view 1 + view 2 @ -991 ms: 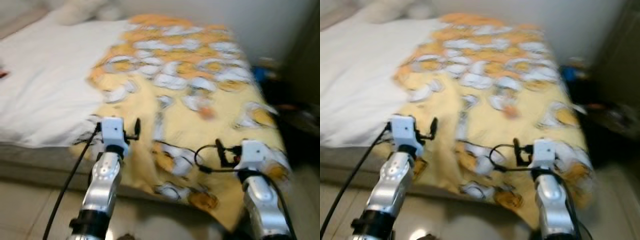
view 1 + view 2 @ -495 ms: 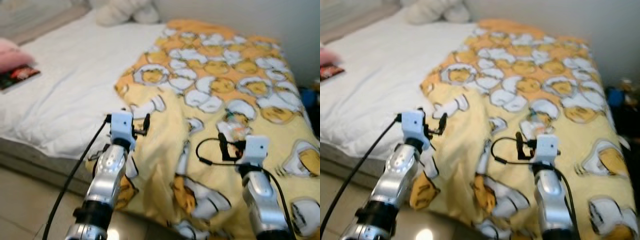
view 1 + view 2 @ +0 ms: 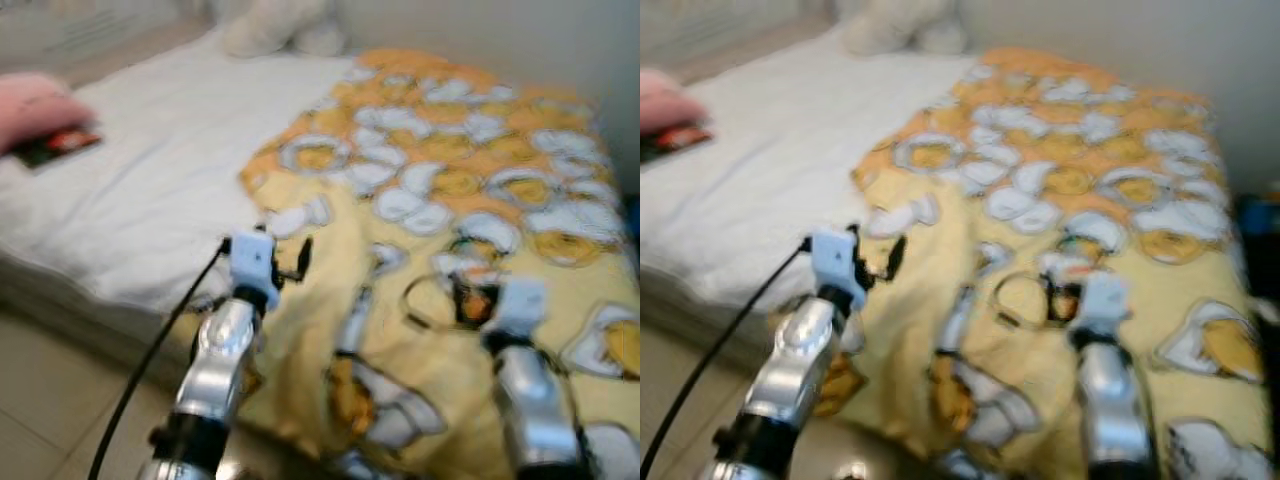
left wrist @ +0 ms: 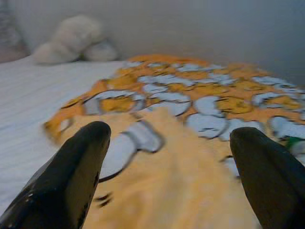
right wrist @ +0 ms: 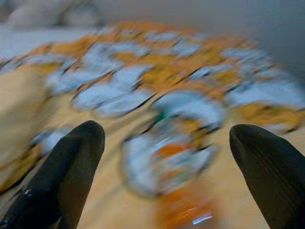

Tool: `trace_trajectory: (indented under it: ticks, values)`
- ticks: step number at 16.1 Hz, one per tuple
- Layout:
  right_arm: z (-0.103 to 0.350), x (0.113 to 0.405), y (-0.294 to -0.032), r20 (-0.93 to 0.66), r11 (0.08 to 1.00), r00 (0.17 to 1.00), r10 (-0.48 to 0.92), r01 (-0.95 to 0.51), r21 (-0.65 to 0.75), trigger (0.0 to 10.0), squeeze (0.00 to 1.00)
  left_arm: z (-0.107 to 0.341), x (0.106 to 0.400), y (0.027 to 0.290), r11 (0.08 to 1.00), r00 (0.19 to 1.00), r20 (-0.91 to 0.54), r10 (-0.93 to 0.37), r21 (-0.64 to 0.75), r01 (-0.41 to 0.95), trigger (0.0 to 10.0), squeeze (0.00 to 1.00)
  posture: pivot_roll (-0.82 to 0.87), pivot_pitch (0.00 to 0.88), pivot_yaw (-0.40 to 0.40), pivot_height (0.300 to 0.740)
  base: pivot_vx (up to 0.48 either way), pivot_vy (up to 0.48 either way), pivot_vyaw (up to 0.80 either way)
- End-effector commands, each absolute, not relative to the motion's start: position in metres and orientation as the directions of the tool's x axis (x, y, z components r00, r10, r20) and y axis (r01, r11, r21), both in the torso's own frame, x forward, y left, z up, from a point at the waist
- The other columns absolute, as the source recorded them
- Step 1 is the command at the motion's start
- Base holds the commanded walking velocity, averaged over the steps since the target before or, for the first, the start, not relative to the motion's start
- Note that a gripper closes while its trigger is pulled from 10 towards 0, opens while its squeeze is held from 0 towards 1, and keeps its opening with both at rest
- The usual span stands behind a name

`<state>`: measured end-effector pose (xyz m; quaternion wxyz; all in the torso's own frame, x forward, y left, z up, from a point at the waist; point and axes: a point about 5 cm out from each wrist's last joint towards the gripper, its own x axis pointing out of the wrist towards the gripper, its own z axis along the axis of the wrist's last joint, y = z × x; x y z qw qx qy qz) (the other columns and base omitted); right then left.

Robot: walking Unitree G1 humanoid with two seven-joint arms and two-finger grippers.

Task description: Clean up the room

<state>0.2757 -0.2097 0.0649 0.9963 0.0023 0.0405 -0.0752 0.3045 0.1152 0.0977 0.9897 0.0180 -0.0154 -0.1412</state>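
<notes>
Right tool nearer blanket

The bed is half covered by a rumpled yellow blanket, whose raised fold is met between the two arms. Bare white sheet is left open on the left, bounded by a pink pillow, a book and a plush toy.

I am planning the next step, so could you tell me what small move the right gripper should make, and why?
Probably ease the right gripper forward and down over the small item on the blanket. Its fingers are open, and the wrist view shows the item just ahead between them. The blur hides what the item is.
</notes>
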Motion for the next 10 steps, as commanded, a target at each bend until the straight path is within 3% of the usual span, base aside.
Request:
trace_trajectory:
  ticks: [1, 4, 6, 8, 10]
  values:
    - [0.061, 0.279, -0.208, -0.115, 0.986, 0.98, -0.163, 0.166, 0.019, 10.0, 0.0, 0.098, 0.306, 0.122, 0.963, 0.963, 0.025, -0.267, 0.048, 0.265, 10.0, 0.0, 0.04, 0.0, -0.015, 0.74, 0.27, -0.394, 0.0]
    - [0.059, 0.305, -0.216, -0.193, 0.971, 0.954, -0.228, 0.238, 0.034, 10.0, 0.0, 0.102, 0.306, 0.131, 0.964, 0.966, 0.026, -0.259, 0.076, 0.256, 10.0, 0.0, 0.08, 0.0, -0.004, 0.74, 0.172, 0.0, 0.0]
    - [0.058, 0.325, -0.214, -0.267, 0.971, 0.939, -0.218, 0.237, 0.041, 10.0, 0.0, 0.112, 0.292, 0.126, 0.907, 0.917, 0.056, -0.396, 0.182, 0.38, 10.0, 0.0, 0.14, 0.0, -0.019, 0.74, 0.0, 0.0, 0.0]
    - [0.065, 0.343, -0.211, -0.319, 0.974, 0.926, -0.203, 0.224, 0.032, 10.0, 0.0, 0.121, 0.256, 0.12, 0.723, 0.768, 0.003, -0.64, 0.34, 0.601, 10.0, 0.0, 0.24, 0.041, -0.024, 0.74, 0.0, 0.0, 0.0]
    - [0.069, 0.351, -0.2, -0.332, 0.981, 0.927, -0.174, 0.192, 0.024, 10.0, 0.0, 0.134, 0.23, 0.129, 0.678, 0.722, -0.023, -0.691, 0.326, 0.659, 10.0, 0.0, 0.31, 0.118, -0.02, 0.74, 0.0, 0.0, 0.0]
